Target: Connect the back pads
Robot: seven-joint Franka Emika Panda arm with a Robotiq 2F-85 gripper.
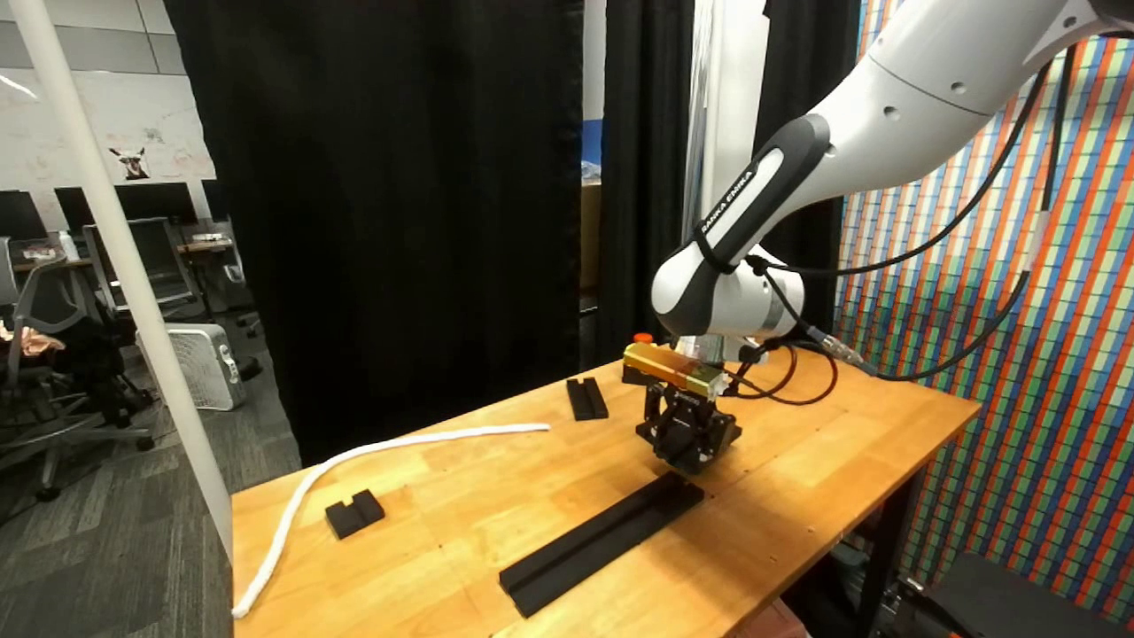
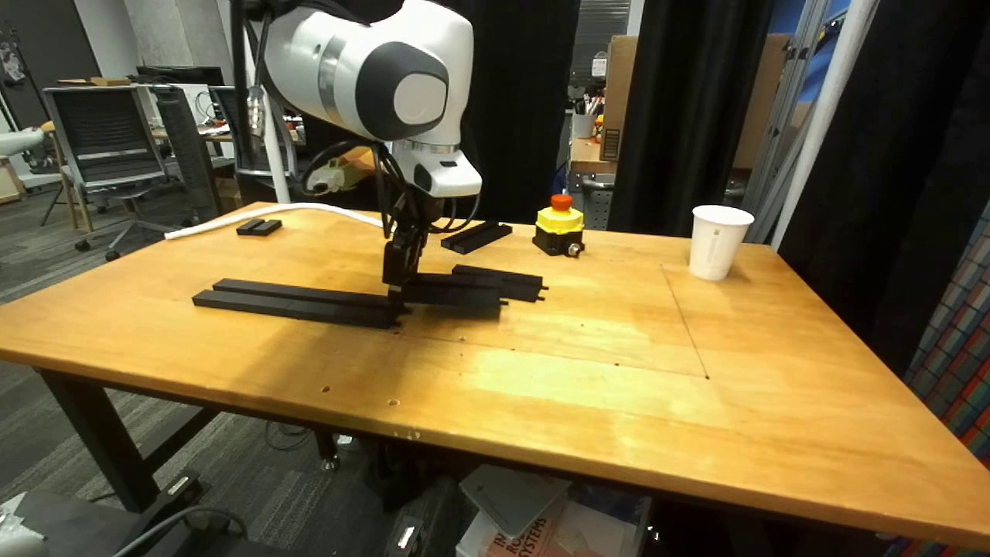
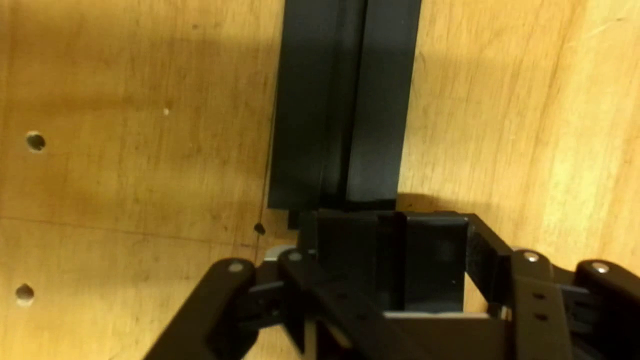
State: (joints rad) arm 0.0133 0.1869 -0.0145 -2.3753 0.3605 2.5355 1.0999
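Note:
The back pads are black grooved slabs. A long black strip (image 1: 602,545) lies flat on the table in both exterior views. In the wrist view the strip (image 3: 345,100) runs up from its near end, where a small peg shows. My gripper (image 3: 390,225) is shut on a black pad (image 3: 435,260) at that end, a finger on each side. The held pad sits offset to the right of the strip, not in line; contact is hidden. In an exterior view the held pad (image 2: 456,296) points away from the strip, and a further pad (image 2: 522,290) shows close behind it.
A shorter grooved black slab (image 1: 586,399) lies near the table's back edge. A small black block (image 1: 354,512) and a white cable (image 1: 399,440) lie at the far end. An emergency stop button (image 2: 558,224) and a white cup (image 2: 713,241) stand toward the back.

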